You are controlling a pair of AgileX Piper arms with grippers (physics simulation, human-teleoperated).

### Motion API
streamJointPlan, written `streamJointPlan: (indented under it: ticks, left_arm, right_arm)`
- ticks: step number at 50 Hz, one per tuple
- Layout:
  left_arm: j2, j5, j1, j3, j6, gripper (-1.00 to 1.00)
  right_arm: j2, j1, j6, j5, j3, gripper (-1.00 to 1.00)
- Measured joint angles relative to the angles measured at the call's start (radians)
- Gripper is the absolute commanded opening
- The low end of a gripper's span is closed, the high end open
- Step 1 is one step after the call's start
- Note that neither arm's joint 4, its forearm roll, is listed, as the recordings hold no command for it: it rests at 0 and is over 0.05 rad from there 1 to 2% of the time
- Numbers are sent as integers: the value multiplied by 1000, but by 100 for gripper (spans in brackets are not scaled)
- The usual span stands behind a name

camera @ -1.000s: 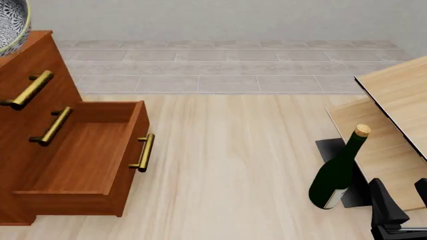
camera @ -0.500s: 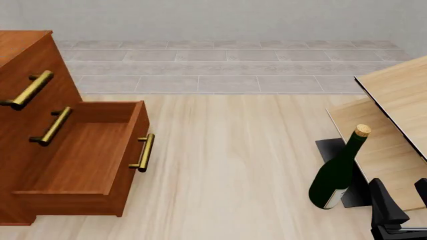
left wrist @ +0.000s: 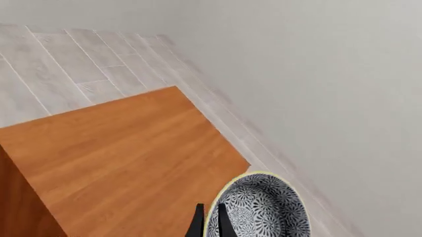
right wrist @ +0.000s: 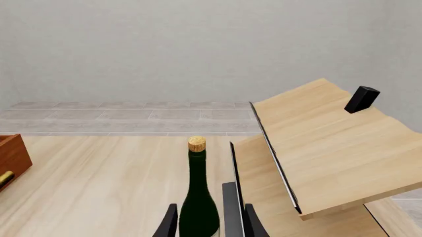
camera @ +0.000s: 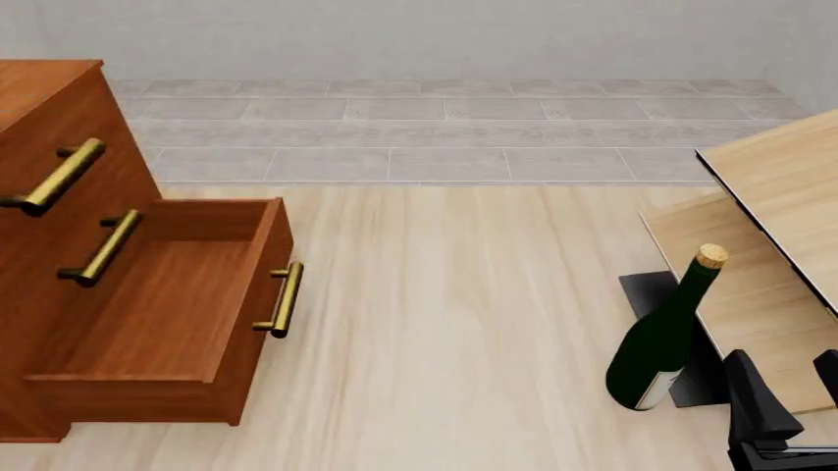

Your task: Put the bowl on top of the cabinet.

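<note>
Bowl (left wrist: 260,207) is riding in my left gripper (left wrist: 209,224), whose two dark fingers are pinching its pale rim, one inside and one outside, so I am judging that I am in the carrying step, with the bowl hanging just past my fingertips and the cabinet (left wrist: 125,153) top spreading out below and ahead of them. From this wrist I am seeing the bowl sitting over the far corner of that top, partly overhanging the edge toward the tiled floor and wall, and I cannot tell whether it is touching the wood or hovering above it. Next, I am thinking, the move is calling for bringing the bowl further in over the bare wood, lowering until it is resting flat, and only then spreading the fingers. My right gripper (right wrist: 209,221) is idling low beside the bottle (right wrist: 197,197), its fingers standing open and empty, clear of the glass. Counting: one bowl, one cabinet with three brass handles (camera: 279,299) showing in the front view and one drawer (camera: 157,314) standing pulled out, one corked green bottle, and one pale shelf unit (right wrist: 316,148) just beyond my right fingers. In the front view neither the bowl nor my left arm is showing.
</note>
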State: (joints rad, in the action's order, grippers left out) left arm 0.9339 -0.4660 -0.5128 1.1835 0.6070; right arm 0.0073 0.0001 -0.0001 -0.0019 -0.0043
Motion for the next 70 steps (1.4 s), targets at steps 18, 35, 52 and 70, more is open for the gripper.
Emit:
streamJointPlan:
  ticks: [18,35,52,70]
  left_arm:
    - [42,0,-88,4,42,-100]
    - [76,22,-142,2,46,-100]
    - [125,58,-166,-6,20,-100]
    - [164,99,-179,-13,-12,-100]
  right_arm:
    - [0,0,0,0,0,100]
    - [0,0,0,0,0,100]
    - [0,0,0,0,0,100]
    - [0,0,0,0,0,100]
